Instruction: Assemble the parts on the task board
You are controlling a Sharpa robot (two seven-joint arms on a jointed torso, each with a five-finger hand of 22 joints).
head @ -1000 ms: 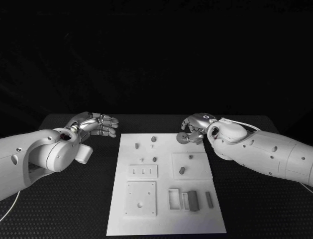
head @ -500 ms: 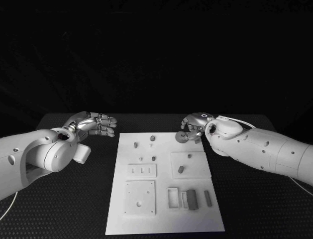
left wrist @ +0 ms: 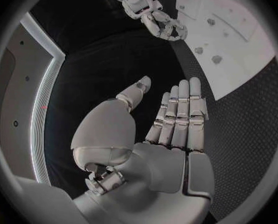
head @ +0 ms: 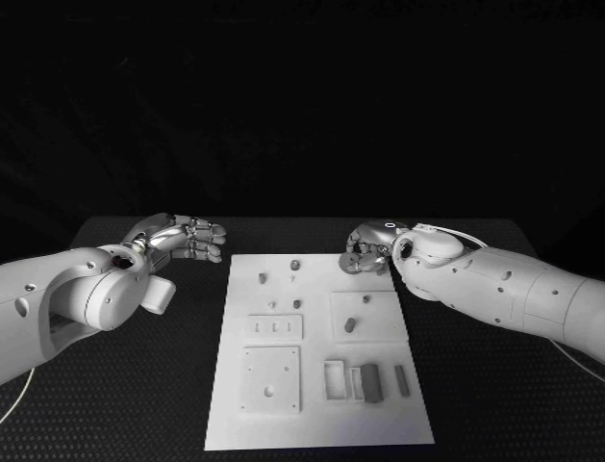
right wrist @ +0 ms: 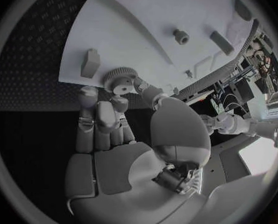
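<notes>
Right hand point(head: 368, 248) pinches a small grey toothed gear wheel point(right wrist: 121, 79) at its rim between thumb and fingertips; my other fingers curl alongside. Gear sits above the far right corner of the white rectangular task board point(head: 321, 385), about 1 o'clock from the board's centre. Left hand point(head: 185, 239) hovers off the board's far left corner, about 11 o'clock, fingers straight and side by side, thumb apart, holding nothing.

Handling judgement: gear looks rigid, light and moulded, with a ribbed edge that should give purchase and a smooth central hub with a bore. Best hold is across the toothed rim, leaving the bore free to drop over a peg.

Board surface is matte white with raised square plates, recessed slots and short pegs. A small grey peg point(right wrist: 180, 36) stands on it, a grey rectangular block point(right wrist: 91, 63) lies close to the gear, and dark grey bars point(head: 373, 384) rest at the near edge, 5 o'clock. Black table point(head: 136, 385) has a dotted, woven texture.
</notes>
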